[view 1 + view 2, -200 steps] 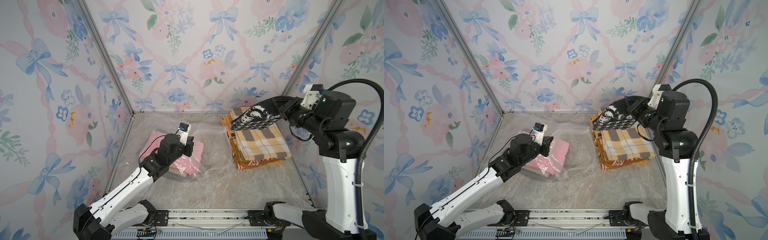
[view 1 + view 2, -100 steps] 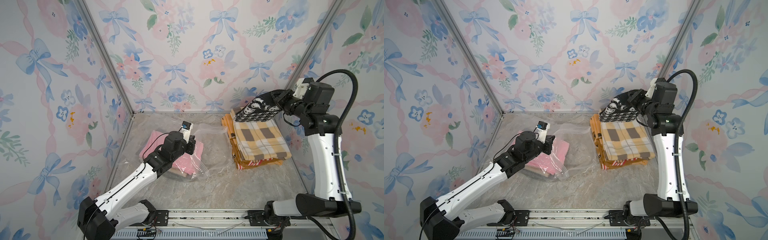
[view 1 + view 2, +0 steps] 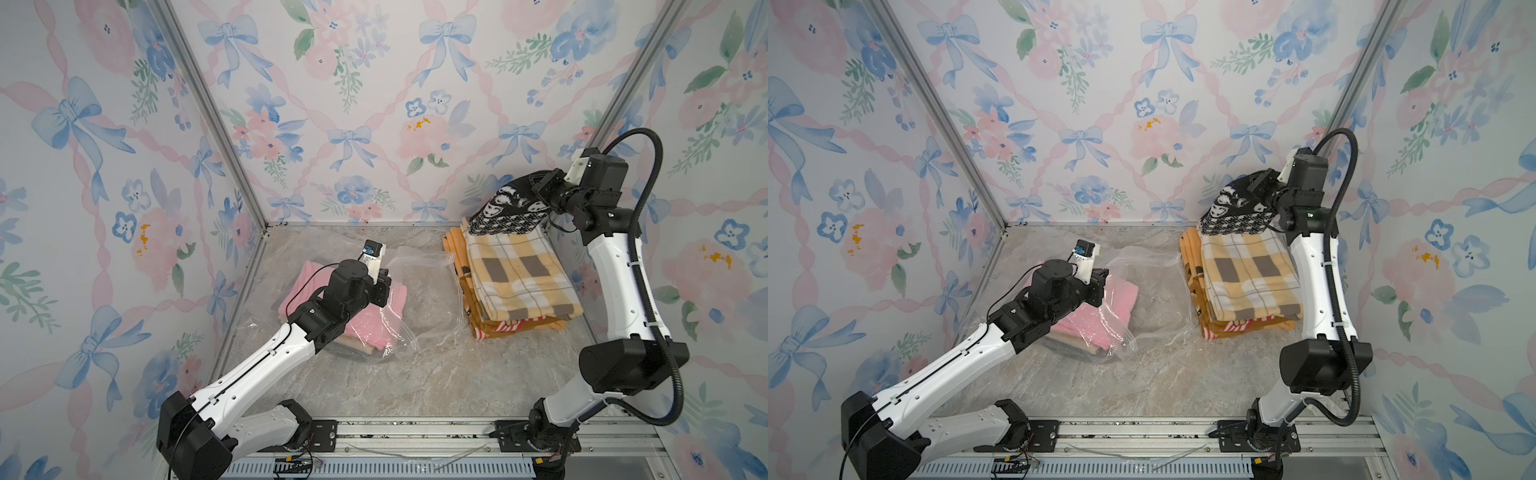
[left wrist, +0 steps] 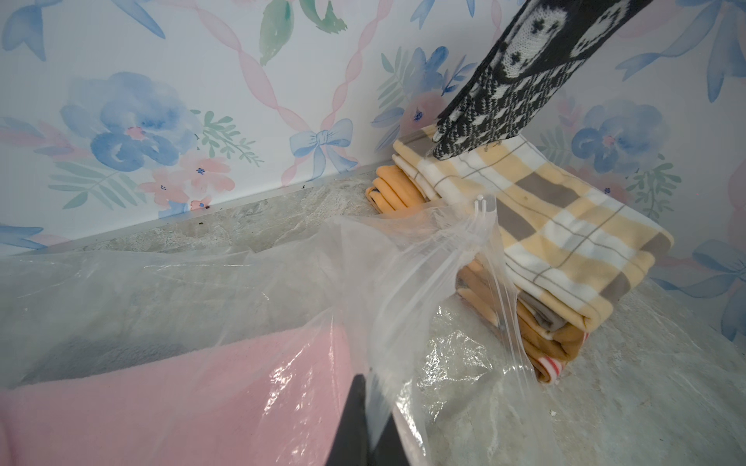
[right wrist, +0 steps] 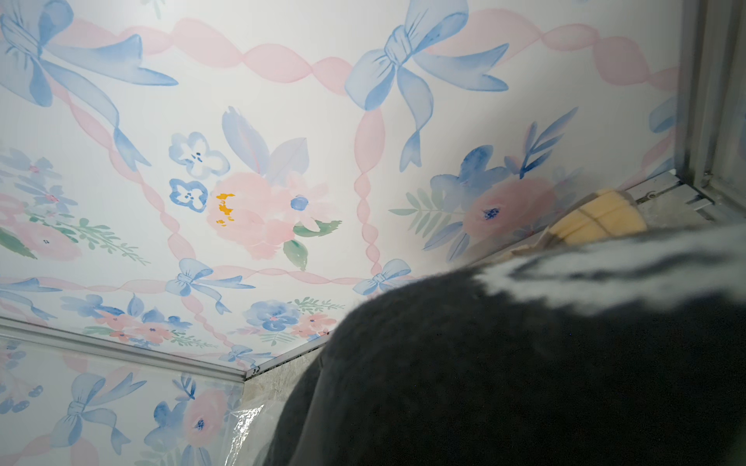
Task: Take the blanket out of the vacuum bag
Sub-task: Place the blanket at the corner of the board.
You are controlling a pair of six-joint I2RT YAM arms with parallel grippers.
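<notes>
The clear vacuum bag (image 3: 424, 299) (image 3: 1154, 291) lies crumpled on the marble floor with a folded pink blanket (image 3: 374, 328) (image 3: 1100, 324) inside. My left gripper (image 3: 386, 276) (image 4: 373, 397) is over that pink blanket, shut on a fold of the bag's film (image 4: 403, 262). At the back right my right gripper (image 3: 540, 187) (image 3: 1260, 180) is shut on a black-and-white patterned blanket (image 3: 507, 212) (image 4: 504, 92). It hangs tilted, its low edge touching the stack below. In the right wrist view this blanket (image 5: 524, 363) hides the jaws.
A stack of folded blankets, yellow plaid (image 3: 519, 270) (image 3: 1246, 266) on top and orange ones (image 4: 395, 189) beneath, sits against the right wall. The bag's open edge reaches the stack. Flowered walls close in left, back and right. A metal rail (image 3: 415, 432) runs along the front.
My right arm has drawn back toward the rear right corner, carrying the black-and-white blanket down onto the far end of the stack. The left gripper has shifted slightly, still pinching the bag.
</notes>
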